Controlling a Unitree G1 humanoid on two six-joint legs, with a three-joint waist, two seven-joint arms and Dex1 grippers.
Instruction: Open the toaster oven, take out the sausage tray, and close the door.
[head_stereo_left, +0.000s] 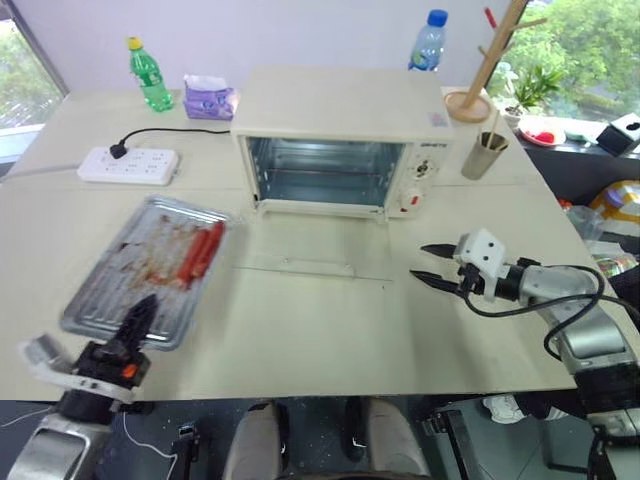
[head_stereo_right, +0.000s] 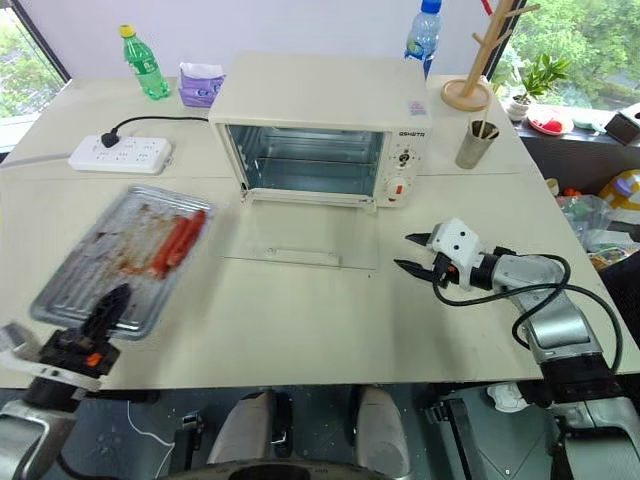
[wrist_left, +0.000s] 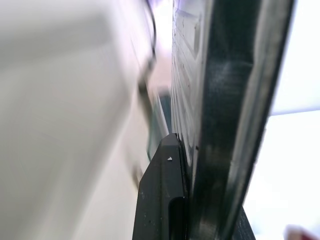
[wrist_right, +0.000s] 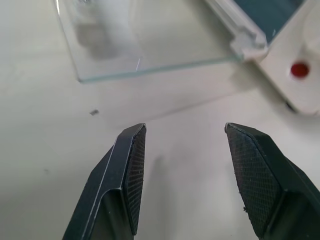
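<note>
The cream toaster oven (head_stereo_left: 340, 105) stands at the back of the table with its cavity open and bare. Its glass door (head_stereo_left: 310, 245) lies flat on the table in front, bar handle (head_stereo_left: 300, 266) toward me. The silver sausage tray (head_stereo_left: 100, 290) is held up above the table at the left, with reddish sausages (head_stereo_left: 200, 252) near its far end. My left gripper (head_stereo_left: 140, 310) is shut on the tray's near rim; the left wrist view shows a finger (wrist_left: 162, 200) pressed against the rim (wrist_left: 225, 125). My right gripper (head_stereo_left: 432, 265) hangs open and holds nothing, right of the door, with the door's glass corner (wrist_right: 150, 40) ahead.
A white power strip (head_stereo_left: 128, 164) with a black cord, a green bottle (head_stereo_left: 150, 75) and a purple tissue pack (head_stereo_left: 208, 98) sit at the back left. A blue-capped bottle (head_stereo_left: 428, 40), a wooden rack (head_stereo_left: 485, 60) and a metal cup (head_stereo_left: 485, 155) stand right of the oven.
</note>
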